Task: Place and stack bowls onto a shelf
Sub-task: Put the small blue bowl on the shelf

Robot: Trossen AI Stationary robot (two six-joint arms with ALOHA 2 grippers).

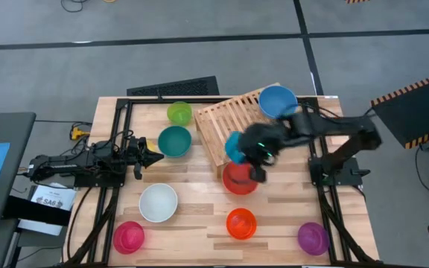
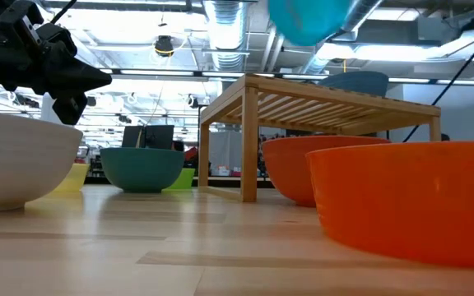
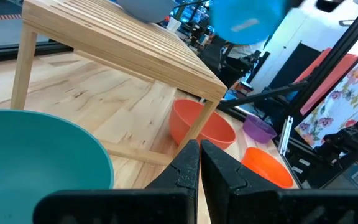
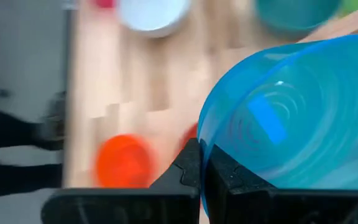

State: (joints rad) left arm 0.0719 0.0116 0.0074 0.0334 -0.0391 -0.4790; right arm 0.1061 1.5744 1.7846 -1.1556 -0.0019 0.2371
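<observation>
The right gripper [image 1: 246, 151], fingers pinched on the rim of a small light-blue plastic bowl [image 1: 234, 147], holds it lifted just off the near edge of the slatted wooden shelf [image 1: 229, 119]. Beyond it, at the shelf's far corner, sits a larger blue bowl [image 1: 277, 100]. The left gripper [image 1: 155, 156] waits well apart, fingers together.

shelf [image 1: 229, 123]: light wood, parallel slats
bowl on shelf, far right [image 1: 277, 100]: blue
bowl we hold in right gripper [image 4: 199, 163]: translucent light blue [image 4: 297, 124]
bowls left of shelf: lime green [image 1: 179, 113], teal [image 1: 174, 141]
bowl near shelf edge: red [image 1: 238, 179]
near row we see: pink [image 1: 129, 237], white [image 1: 158, 202], orange [image 1: 240, 223], purple [image 1: 313, 237]
table [image 1: 199, 208]: pale wood planks
left gripper [image 1: 153, 157]: black
arms: dark
</observation>
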